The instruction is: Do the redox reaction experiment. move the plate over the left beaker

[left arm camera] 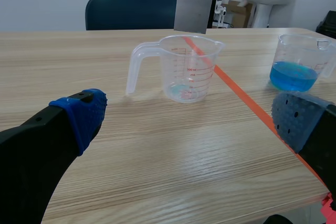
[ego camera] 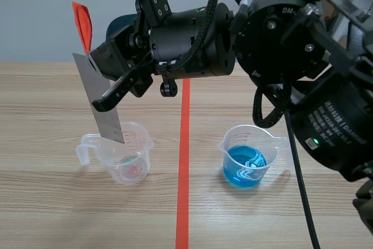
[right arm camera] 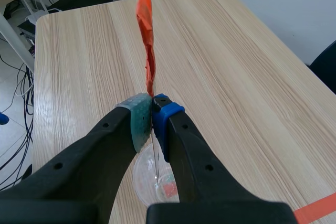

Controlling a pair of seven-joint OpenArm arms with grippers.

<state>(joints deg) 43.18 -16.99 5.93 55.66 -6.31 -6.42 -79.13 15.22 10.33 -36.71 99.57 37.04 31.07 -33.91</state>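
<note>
The wooden table [ego camera: 46, 202] runs from 6 to 12 o'clock in the scene view, split by an orange-red tape line [ego camera: 183, 161]. The right arm [ego camera: 192, 42] crosses it from 3 o'clock, well above the wood, and passes the line toward 9 o'clock. Its right gripper [right arm camera: 153, 119] is pressed together on the thin metal plate [ego camera: 108, 125], pinching it edge-on between the pads. The plate hangs tilted, its top leaning to 11 o'clock and its lower edge at the rim of the left beaker [ego camera: 125, 155]; from the left wrist that edge sits just above the rim, and contact cannot be told. The left beaker is clear, its handle at 9 o'clock, with a small reddish trace at its bottom. At 3 o'clock of it, across the line, stands the second beaker [ego camera: 249, 155], part filled with blue liquid. The left gripper [left arm camera: 191, 119] is spread wide with nothing between its fingers, the left beaker at its 12 o'clock. An orange tab [ego camera: 83, 24] sticks up from the plate's top.
</note>
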